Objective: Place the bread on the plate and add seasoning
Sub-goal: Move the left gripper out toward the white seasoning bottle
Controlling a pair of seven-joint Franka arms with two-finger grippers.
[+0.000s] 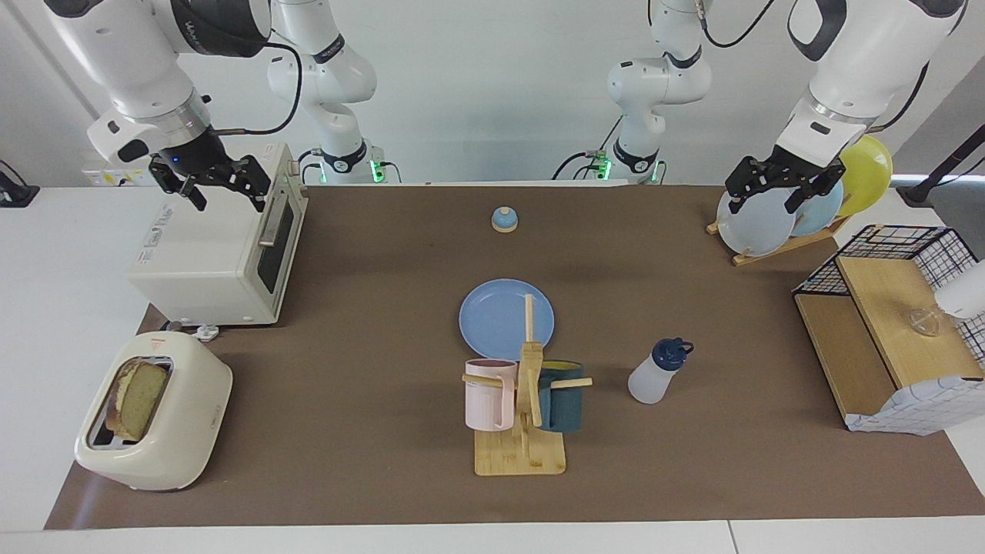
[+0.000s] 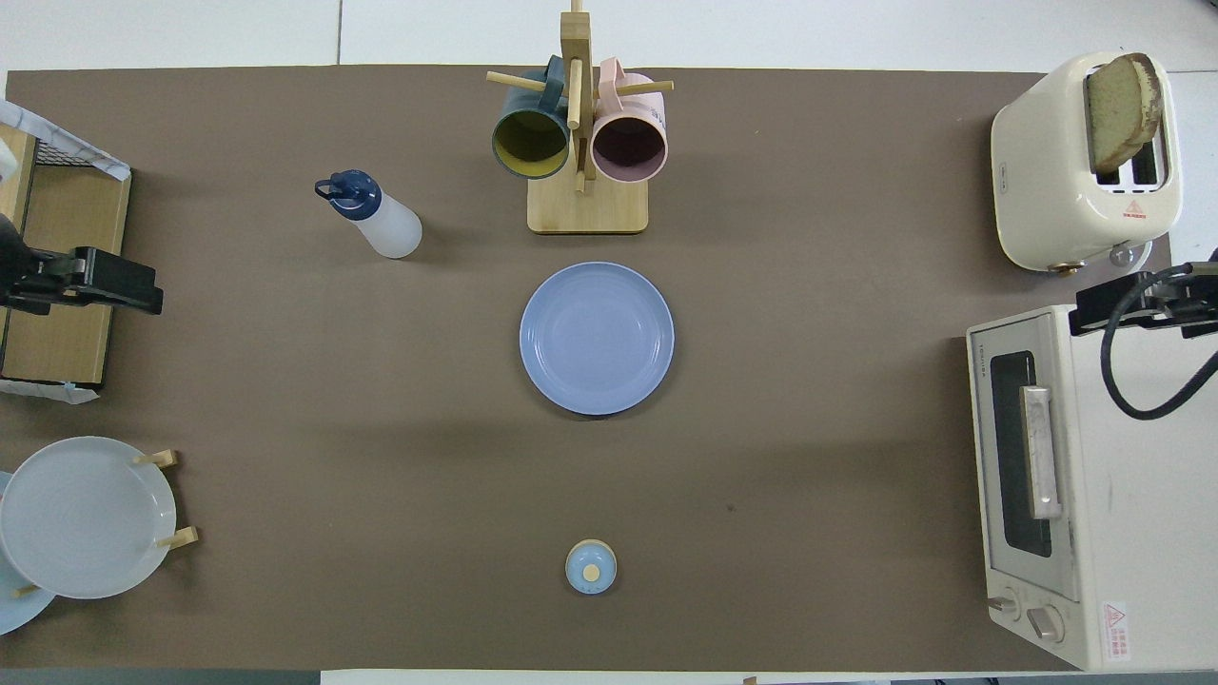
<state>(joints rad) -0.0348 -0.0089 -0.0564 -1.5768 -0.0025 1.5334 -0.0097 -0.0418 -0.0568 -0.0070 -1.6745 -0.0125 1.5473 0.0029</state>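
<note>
Nothing is started: the bread [image 1: 138, 396] stands in the toaster [image 1: 154, 415], the plate [image 1: 496, 315] bare. Both hands are released, the right hand [image 1: 223, 185] over the oven [image 1: 223, 254], the left hand [image 1: 773, 188] by the wooden crate. Next, the right must reach and grip the bread.

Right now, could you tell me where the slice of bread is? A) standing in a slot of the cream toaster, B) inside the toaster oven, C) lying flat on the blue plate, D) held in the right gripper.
A: the bread stands upright in a slot of the toaster at the right arm's end of the table, while the plate at the table's middle is bare.
</note>
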